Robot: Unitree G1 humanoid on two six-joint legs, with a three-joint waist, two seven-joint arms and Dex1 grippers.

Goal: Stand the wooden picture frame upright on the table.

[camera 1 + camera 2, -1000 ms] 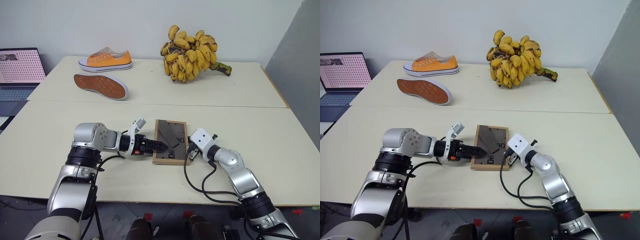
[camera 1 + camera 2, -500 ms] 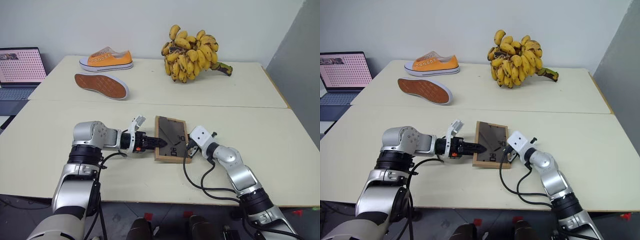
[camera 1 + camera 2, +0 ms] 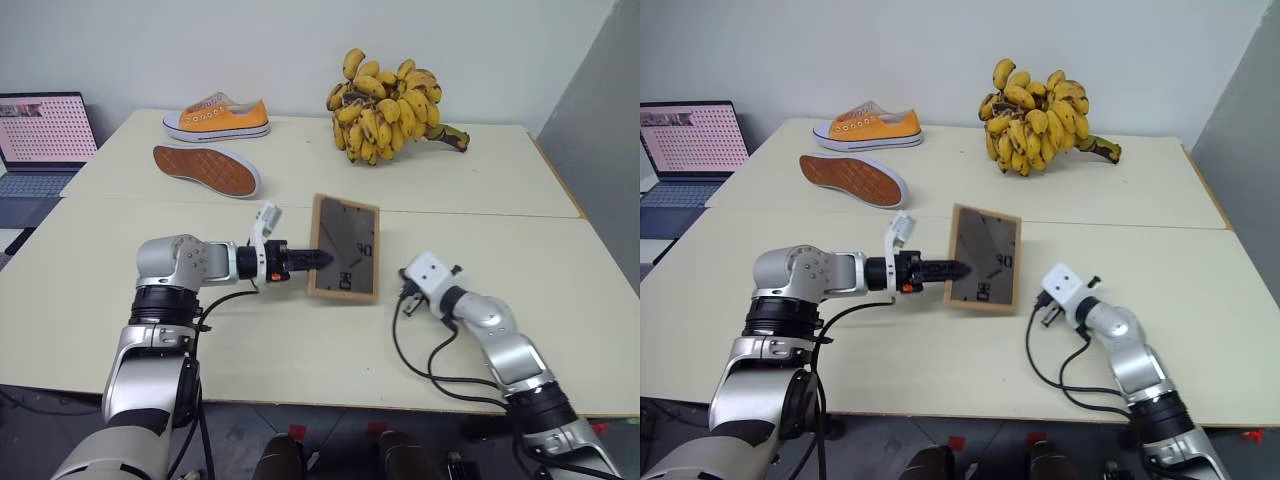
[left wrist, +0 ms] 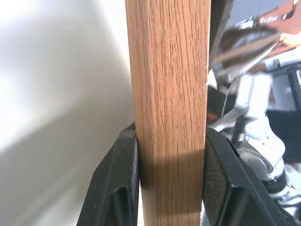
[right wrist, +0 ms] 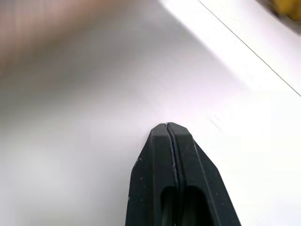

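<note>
The wooden picture frame (image 3: 344, 248) no longer lies flat: it is tilted up off the table (image 3: 300, 340), not yet upright, its lower edge apparently lifted too. The left gripper (image 3: 318, 260) has clamped the frame's left side rail between both fingers. The right gripper (image 5: 172, 141), fingers pressed together and empty, has withdrawn toward 3 o'clock, well apart from the frame. Standing is judged incomplete; setting the frame upright and release remain. The frame shows light oak grain and a dark grey face with black numerals, at table centre, at 6 o'clock from the banana bunch (image 3: 385, 105).
</note>
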